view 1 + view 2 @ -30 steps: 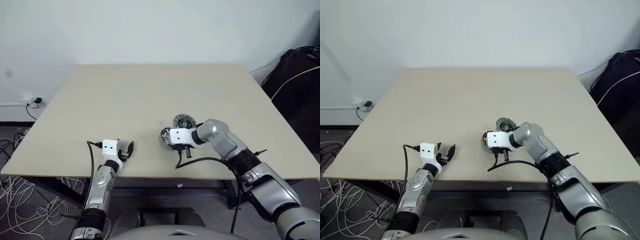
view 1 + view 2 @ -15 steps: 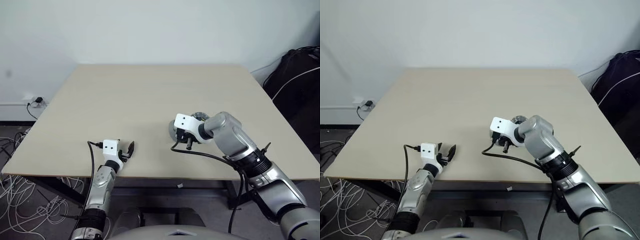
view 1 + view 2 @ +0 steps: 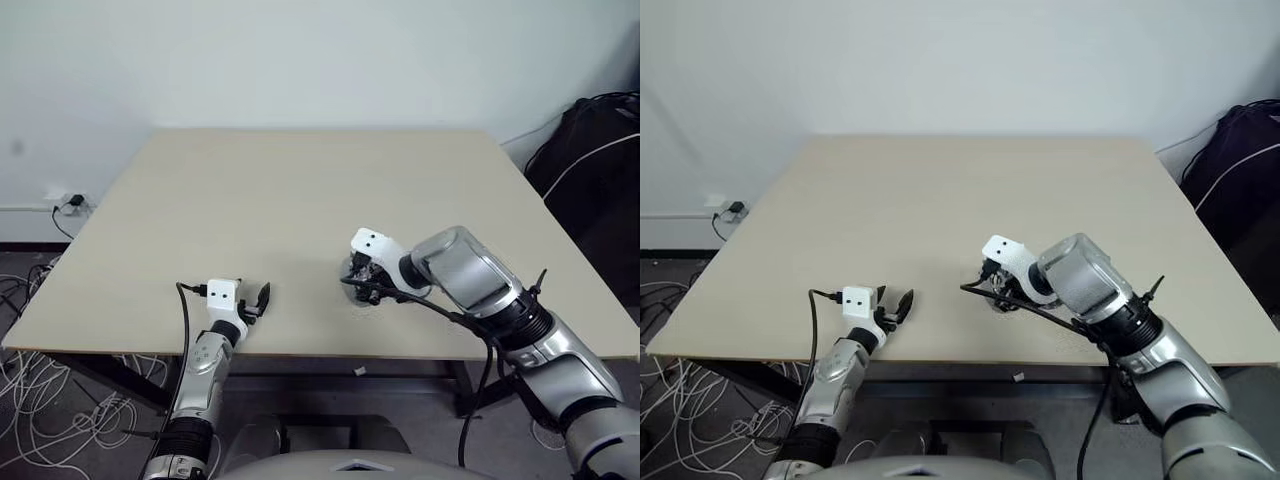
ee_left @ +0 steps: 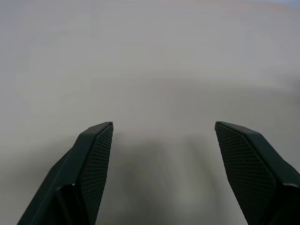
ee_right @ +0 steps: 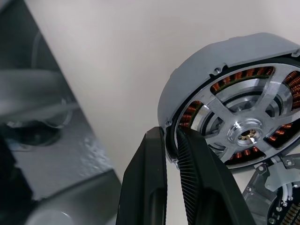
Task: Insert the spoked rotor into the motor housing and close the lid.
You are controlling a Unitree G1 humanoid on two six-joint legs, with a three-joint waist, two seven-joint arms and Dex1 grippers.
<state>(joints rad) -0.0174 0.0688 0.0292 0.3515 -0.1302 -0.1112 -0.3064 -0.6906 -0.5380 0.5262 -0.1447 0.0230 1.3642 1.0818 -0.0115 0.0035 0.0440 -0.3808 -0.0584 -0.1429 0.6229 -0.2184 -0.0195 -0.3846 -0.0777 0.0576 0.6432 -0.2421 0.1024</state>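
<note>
R gripper (image 5: 171, 140) has its two black fingers pinching the rim of the housing (image 5: 187, 89), one finger outside the grey wall, the other inside against the copper windings. Housing is lifted off the table (image 3: 250, 200) and tilted; wrist view looks into its open face. Rotor (image 5: 243, 129) sits inside the housing: silver spokes run from a small hub to the ring, copper showing through the cutouts. Just beside the housing edge in that wrist view lies another round part (image 5: 274, 197), dark w/ fine ridges and a pale spoked piece on it; likely the lid, but can't tell for sure, mostly cut off.

In head views the R gripper (image 3: 362, 272) is near the front-centre of the table, wrist bent down, white camera block on top, black cable looping off it. Housing mostly hidden behind the hand there; a small pale part (image 3: 368, 305) shows below the table's front edge.

L gripper (image 4: 164, 126) has jaws spread wide, nothing between them, only bare tabletop ahead. In head view it (image 3: 258, 300) is low over the front-left edge of the table, well apart from the R hand.

Cables (image 3: 60, 410) lie on the floor at left; dark bag (image 3: 590, 170) at right beyond the table.
</note>
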